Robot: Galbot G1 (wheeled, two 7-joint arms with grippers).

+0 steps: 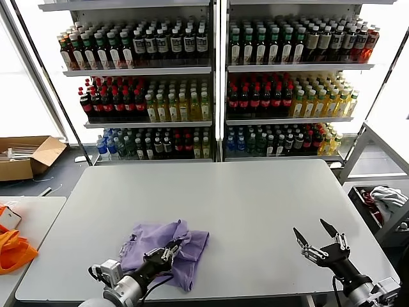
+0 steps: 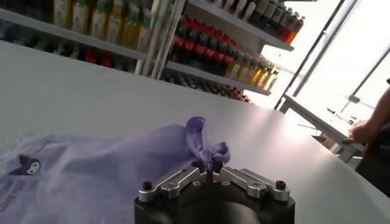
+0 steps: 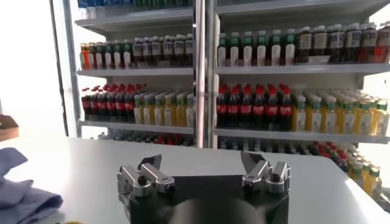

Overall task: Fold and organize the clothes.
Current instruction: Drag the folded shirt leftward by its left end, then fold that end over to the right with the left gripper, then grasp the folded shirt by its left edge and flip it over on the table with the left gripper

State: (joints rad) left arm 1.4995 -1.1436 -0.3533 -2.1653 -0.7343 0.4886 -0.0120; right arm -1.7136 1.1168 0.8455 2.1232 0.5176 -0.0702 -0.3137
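Observation:
The clothes are one lavender T-shirt [image 1: 163, 246] lying crumpled near the table's front left. A dark printed graphic [image 2: 25, 164] shows on it in the left wrist view. My left gripper [image 1: 171, 251] is shut on a bunched fold of the shirt [image 2: 204, 141] at its right side, low over the table. My right gripper [image 1: 315, 237] hovers open and empty over the front right of the table, well apart from the shirt. The shirt's edge [image 3: 21, 195] also shows far off in the right wrist view, where the right gripper [image 3: 200, 163] holds nothing.
The grey table [image 1: 243, 204] fills the middle. Shelves of drink bottles [image 1: 211, 89] stand behind it. An orange cloth [image 1: 13, 249] lies on a side table at left, a cardboard box [image 1: 25, 157] on the floor, a white and red cloth pile [image 1: 386, 198] at right.

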